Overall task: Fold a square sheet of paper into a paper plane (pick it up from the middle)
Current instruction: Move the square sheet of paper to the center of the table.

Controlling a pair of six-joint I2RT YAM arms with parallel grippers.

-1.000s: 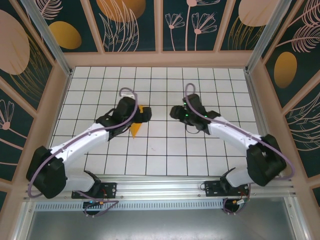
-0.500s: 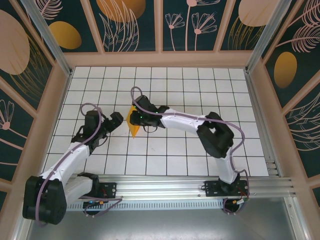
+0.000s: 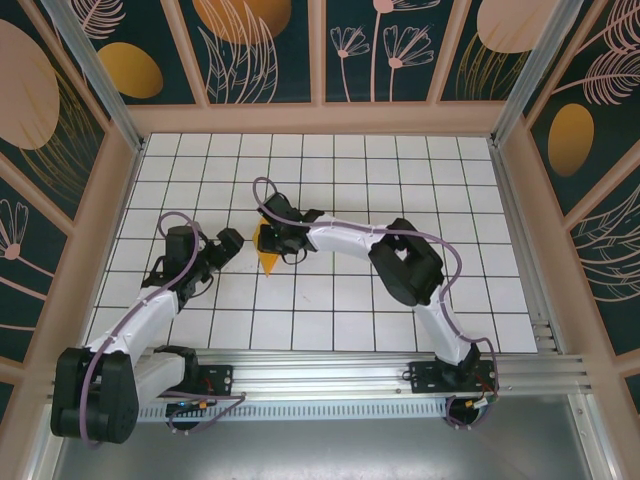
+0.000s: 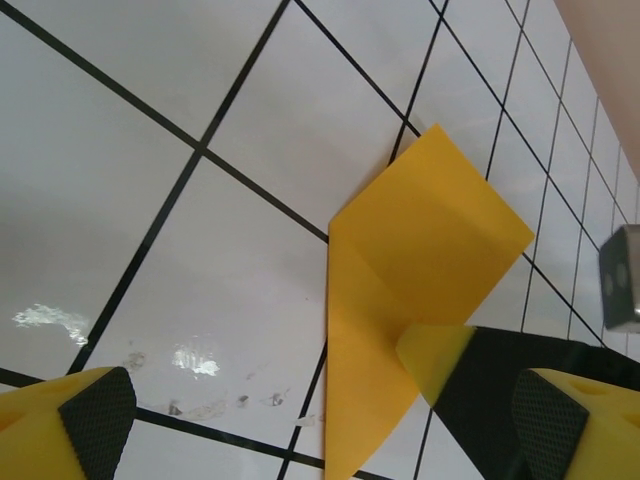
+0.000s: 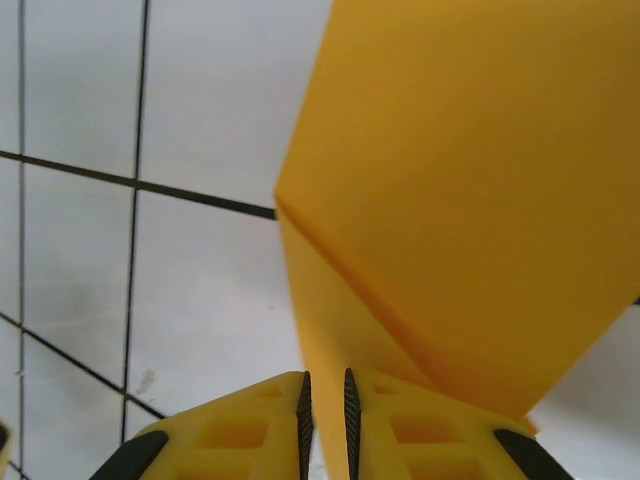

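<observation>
Left of centre on the table (image 3: 400, 170), the right gripper (image 5: 325, 392) is over an edge of the paper plane (image 4: 420, 240) with nearly closed jaws while the left gripper (image 3: 232, 246) is hovering wide open and empty beside it, so any pull should go gently along the crease.

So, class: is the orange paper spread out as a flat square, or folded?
Folded. The paper is a pointed wedge, not a square, with a crease line and an overlapping flap across it.
</observation>
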